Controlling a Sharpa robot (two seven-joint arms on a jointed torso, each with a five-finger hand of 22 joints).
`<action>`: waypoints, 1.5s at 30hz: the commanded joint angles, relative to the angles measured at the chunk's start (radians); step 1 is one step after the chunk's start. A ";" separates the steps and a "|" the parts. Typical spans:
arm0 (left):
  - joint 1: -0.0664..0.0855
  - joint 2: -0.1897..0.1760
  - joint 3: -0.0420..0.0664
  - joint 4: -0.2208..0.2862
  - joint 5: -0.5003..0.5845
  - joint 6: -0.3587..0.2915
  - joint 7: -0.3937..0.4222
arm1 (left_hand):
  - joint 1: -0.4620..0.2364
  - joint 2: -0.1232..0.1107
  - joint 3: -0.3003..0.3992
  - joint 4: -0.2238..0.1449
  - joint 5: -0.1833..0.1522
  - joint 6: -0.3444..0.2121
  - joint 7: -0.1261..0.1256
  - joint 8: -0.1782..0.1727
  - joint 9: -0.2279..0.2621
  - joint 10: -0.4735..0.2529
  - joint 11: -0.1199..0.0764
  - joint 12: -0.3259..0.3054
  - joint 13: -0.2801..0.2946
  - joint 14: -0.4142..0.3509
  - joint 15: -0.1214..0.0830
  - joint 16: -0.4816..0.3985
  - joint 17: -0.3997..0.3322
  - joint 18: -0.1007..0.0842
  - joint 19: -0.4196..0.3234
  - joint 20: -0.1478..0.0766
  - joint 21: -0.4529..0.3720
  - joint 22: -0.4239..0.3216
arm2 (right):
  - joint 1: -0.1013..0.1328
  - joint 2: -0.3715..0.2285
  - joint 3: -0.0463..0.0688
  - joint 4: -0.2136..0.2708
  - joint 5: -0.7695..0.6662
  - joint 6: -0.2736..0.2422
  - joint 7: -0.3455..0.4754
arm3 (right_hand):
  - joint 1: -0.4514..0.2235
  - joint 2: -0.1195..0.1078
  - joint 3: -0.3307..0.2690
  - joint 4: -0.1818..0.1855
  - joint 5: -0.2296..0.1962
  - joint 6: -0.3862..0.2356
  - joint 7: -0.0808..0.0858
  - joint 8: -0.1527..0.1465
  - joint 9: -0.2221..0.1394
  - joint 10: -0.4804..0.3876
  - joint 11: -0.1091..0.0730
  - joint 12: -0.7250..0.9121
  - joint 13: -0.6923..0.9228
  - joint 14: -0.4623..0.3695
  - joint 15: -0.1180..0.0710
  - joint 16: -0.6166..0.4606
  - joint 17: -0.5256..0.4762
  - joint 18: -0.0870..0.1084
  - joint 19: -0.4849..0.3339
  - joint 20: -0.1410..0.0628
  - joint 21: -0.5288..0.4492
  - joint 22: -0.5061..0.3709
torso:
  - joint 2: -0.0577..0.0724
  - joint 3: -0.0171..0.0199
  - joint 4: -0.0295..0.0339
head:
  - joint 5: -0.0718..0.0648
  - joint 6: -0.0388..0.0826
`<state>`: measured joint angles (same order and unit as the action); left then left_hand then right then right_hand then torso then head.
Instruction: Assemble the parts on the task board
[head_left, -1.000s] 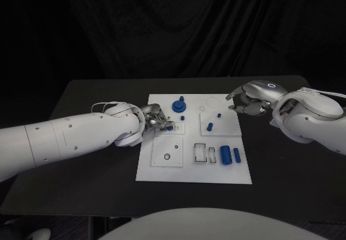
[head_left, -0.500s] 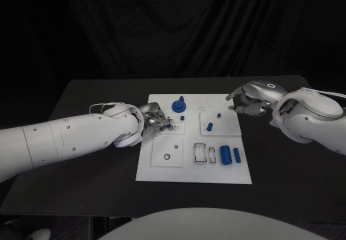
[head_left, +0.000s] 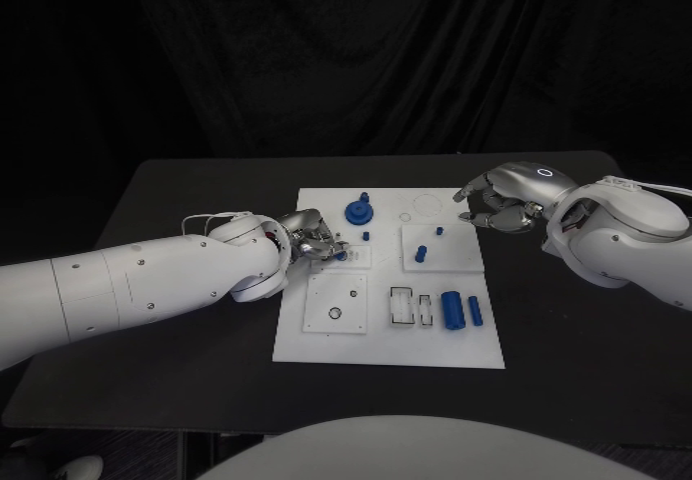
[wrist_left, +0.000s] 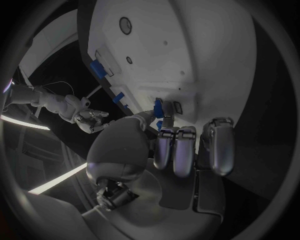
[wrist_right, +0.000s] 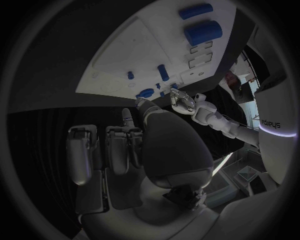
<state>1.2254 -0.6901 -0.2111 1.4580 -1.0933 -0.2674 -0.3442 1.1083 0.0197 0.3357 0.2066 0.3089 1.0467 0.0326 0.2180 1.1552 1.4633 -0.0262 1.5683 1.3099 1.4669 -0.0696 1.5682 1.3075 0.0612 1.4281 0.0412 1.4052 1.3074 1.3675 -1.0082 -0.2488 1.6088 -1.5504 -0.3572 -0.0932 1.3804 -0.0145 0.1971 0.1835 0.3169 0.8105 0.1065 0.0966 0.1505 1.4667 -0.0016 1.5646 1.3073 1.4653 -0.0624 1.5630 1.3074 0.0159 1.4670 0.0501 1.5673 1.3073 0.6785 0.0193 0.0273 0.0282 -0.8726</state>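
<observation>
1. One small blue peg (head_left: 339, 256) is pinched at the fingertips of the left hand (head_left: 306, 240), over the board (head_left: 389, 350) near its left edge, at the upper-left white block. The left wrist view shows the same peg (wrist_left: 159, 107) at the fingertips, close against the board face.
2. Handling, judged: light, rigid, smooth plastic; likely to slip or twist in a fingertip pinch. Best held across its sides near the upper end, leaving the lower end free to enter a hole.
3. Axis: the peg's long axis appears roughly upright to the board; exact tilt cannot be told.
4. Right hand (head_left: 500, 198): fingers curled in, nothing visible in them, hovering at the board's upper-right corner, well apart from the peg.
5. Other parts on the board: gear (head_left: 356, 211) at the top, lying flat; short peg (head_left: 420, 254) upright in the right block; a thick cylinder (head_left: 451, 309) and a slim cylinder (head_left: 475, 311) lying side by side, long axes running toward and away from the robot.
6. Counter (head_left: 188, 200): black, carrying the board.
</observation>
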 joint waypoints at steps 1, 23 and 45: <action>-0.008 0.000 -0.001 0.006 -0.009 -0.034 0.026 | 0.009 -0.002 -0.001 -0.003 -0.002 -0.008 0.000 0.003 -0.001 0.108 -0.007 0.003 0.261 0.104 -0.008 0.003 0.263 -0.007 0.000 -0.004 -0.005 0.140 | -0.003 -0.001 0.001 0.002 -0.002 0.007 -0.019 | 0.010 -0.002 0.004 -0.001 0.005 0.009 0.001 -0.005 -0.001 0.092 0.009 -0.005 0.247 0.101 0.006 -0.006 0.244 -0.014 0.099 0.005 -0.004 0.260 | -0.001 -0.0006 0.0005 | 0.000 0.000; -0.036 -0.011 -0.001 0.016 -0.061 -0.159 0.066 | 0.016 0.010 0.006 0.005 0.006 -0.010 -0.002 0.006 0.007 0.108 -0.008 0.003 0.261 0.104 -0.009 0.003 0.263 -0.008 0.004 -0.006 -0.002 0.143 | -0.003 -0.003 0.001 0.002 -0.002 0.009 -0.023 | 0.010 -0.002 0.004 -0.001 0.005 0.009 0.001 -0.005 -0.001 0.092 0.009 -0.005 0.247 0.101 0.006 -0.006 0.244 -0.014 0.099 0.005 -0.004 0.260 | 0.000 -0.0008 0.0006 | 0.000 0.000; -0.051 -0.003 -0.001 0.003 -0.061 -0.145 0.058 | 0.007 0.004 -0.006 0.033 -0.031 -0.019 0.003 -0.002 0.006 0.108 -0.005 0.003 0.261 0.104 -0.007 0.003 0.263 -0.006 -0.001 -0.005 -0.012 0.140 | -0.003 -0.003 0.001 0.002 -0.002 0.017 -0.029 | 0.010 -0.002 0.004 -0.001 0.005 0.009 0.001 -0.005 -0.001 0.092 0.009 -0.005 0.247 0.101 0.006 -0.006 0.244 -0.014 0.099 0.005 -0.004 0.260 | 0.000 -0.0011 0.0008 | 0.001 0.000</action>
<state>1.1775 -0.6957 -0.2116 1.4607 -1.1535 -0.4273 -0.2896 1.1174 0.0288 0.3271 0.2378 0.2797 1.0343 0.0377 0.2188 1.1646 1.4671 -0.0299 1.5682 1.3099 1.4669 -0.0696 1.5682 1.3074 0.0612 1.4280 0.0413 1.3963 1.3074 1.3674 -1.0098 -0.2488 1.6093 -1.5503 -0.3482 -0.1030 1.3804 -0.0145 0.1975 0.1832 0.3169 0.8105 0.1064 0.0966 0.1503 1.4667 -0.0016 1.5646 1.3073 1.4653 -0.0624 1.5630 1.3074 0.0158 1.4670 0.0501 1.5673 1.3081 0.6783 0.0182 0.0277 0.0292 -0.8726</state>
